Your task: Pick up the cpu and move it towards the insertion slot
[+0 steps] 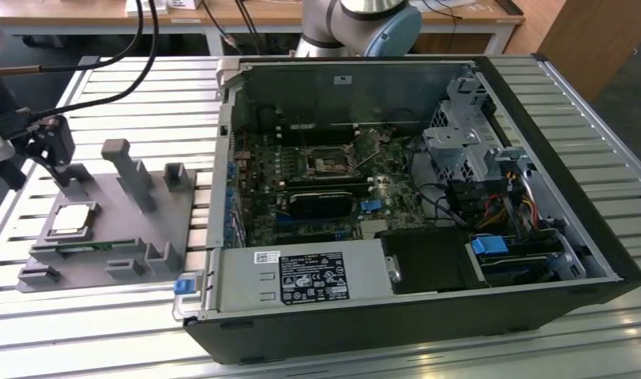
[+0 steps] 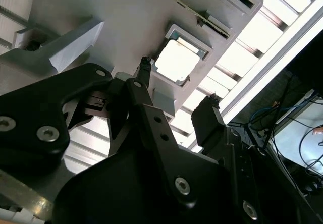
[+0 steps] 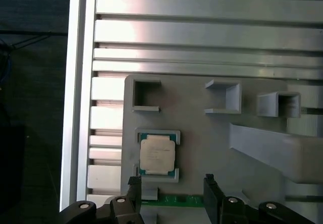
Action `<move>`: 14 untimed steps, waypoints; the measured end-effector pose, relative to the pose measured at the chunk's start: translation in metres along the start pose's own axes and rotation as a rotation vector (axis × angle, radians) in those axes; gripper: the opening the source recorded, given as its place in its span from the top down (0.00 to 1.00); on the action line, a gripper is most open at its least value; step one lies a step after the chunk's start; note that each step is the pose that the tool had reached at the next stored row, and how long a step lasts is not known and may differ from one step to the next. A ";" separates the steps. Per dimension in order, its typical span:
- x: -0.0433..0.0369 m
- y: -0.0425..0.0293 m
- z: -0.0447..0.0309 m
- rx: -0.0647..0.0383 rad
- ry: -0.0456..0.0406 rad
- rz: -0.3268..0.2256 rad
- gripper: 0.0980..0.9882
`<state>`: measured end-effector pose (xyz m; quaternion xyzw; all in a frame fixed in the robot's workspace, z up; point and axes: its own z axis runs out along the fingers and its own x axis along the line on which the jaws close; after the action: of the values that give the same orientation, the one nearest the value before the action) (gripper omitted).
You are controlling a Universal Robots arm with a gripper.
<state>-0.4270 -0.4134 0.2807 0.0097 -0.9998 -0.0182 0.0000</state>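
The cpu point(image 1: 73, 219), a thin square chip with a pale silvery top, lies flat in a square recess of the grey plastic fixture point(image 1: 115, 237) at the exterior view's left. Both wrist views look onto the cpu point(image 2: 176, 60) point(image 3: 157, 153) from above. My gripper point(image 1: 53, 154) hangs over the fixture's far end, a little above and beside the chip. The gripper point(image 2: 177, 86) point(image 3: 171, 180) is open, and its black fingers point(image 3: 133, 181) touch nothing. The insertion slot point(image 1: 329, 162), a dark square socket with a metal frame, sits on the motherboard inside the open computer case.
The open black computer case point(image 1: 405, 324) covers the middle and the exterior view's right, with drives and cables inside. Upright posts point(image 1: 131, 175) rise from the fixture beside the gripper. A green memory strip point(image 3: 174, 200) lies along the fixture's edge. A slatted aluminium table point(image 1: 141, 87) carries everything.
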 end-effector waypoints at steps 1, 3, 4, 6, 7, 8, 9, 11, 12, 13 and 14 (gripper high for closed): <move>0.0000 0.0000 0.0012 0.000 0.0000 0.000 0.43; 0.0000 -0.0001 0.0037 0.000 0.0000 0.000 0.43; 0.0000 -0.0002 0.0048 0.000 0.0000 0.000 0.43; 0.0000 -0.0002 0.0070 0.000 0.0000 0.000 0.43; 0.0001 -0.0003 0.0081 0.000 -0.0001 0.000 0.43; 0.0001 -0.0004 0.0092 0.000 -0.0001 0.000 0.43; 0.0001 -0.0004 0.0102 0.000 -0.0001 0.000 0.43; 0.0000 -0.0006 0.0121 0.000 0.0000 0.000 0.43; 0.0001 -0.0006 0.0130 0.000 0.0000 0.000 0.43; 0.0000 -0.0007 0.0139 0.000 -0.0001 0.000 0.43; 0.0001 -0.0008 0.0148 0.000 -0.0001 0.000 0.43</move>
<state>-0.4270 -0.4137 0.2658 0.0097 -0.9998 -0.0180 0.0000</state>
